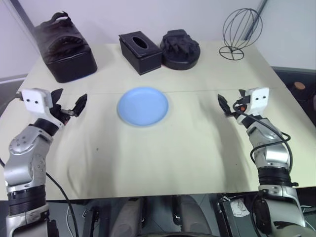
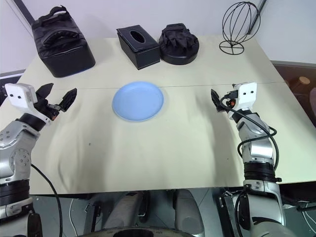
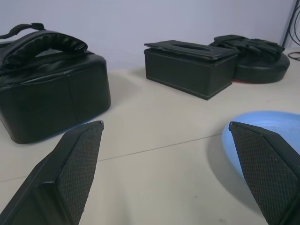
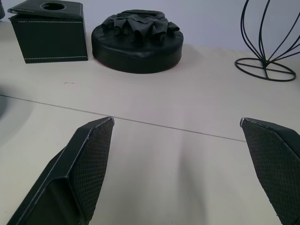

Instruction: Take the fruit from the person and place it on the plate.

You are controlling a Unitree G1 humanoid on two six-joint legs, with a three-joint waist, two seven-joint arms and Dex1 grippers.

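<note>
I hold both arms over the cream table [image 1: 163, 148], round light blue plate [image 1: 143, 105] bare between them, left gripper [image 1: 69, 104] and right gripper [image 1: 232, 103] each spread wide, grasping nothing.

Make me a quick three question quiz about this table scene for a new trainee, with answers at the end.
1. True or false: the light blue plate has fruit on it.
2. Which object stands at the table's far right corner? A) black tissue box B) wire basket stand C) black padded bag
3. How do the jaws of the left gripper and the right gripper stand?

Key: 1. False, it is bare. 2. B. 3. Both open, holding nothing.
</note>
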